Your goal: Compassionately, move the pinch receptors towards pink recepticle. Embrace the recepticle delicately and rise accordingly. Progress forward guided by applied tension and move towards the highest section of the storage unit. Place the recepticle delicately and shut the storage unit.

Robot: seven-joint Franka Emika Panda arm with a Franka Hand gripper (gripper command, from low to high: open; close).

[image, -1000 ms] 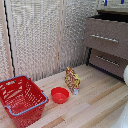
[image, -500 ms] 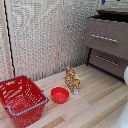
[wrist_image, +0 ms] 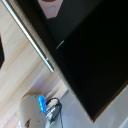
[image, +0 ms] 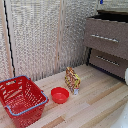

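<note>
The dark brown storage unit (image: 107,50) stands at the exterior view's right. Its highest section (image: 106,31), with a silver bar handle (image: 105,38), looks pulled out a little, with a dark gap above its front. Only a small blue-tipped bit of the pinch receptors (image: 101,2) shows above the unit at the frame's edge, so I cannot tell their state. In the wrist view the bar handle (wrist_image: 32,42) runs along a dark drawer front. A pale pink shape (wrist_image: 50,3), probably the pink recepticle, is cut off by the frame beyond that front.
On the wooden floor sit a red mesh basket (image: 21,99), a shallow red bowl (image: 60,95) and a patterned packet (image: 72,80). The lower drawer (image: 107,61) is closed. A white base with a blue light (wrist_image: 40,103) shows below the dresser.
</note>
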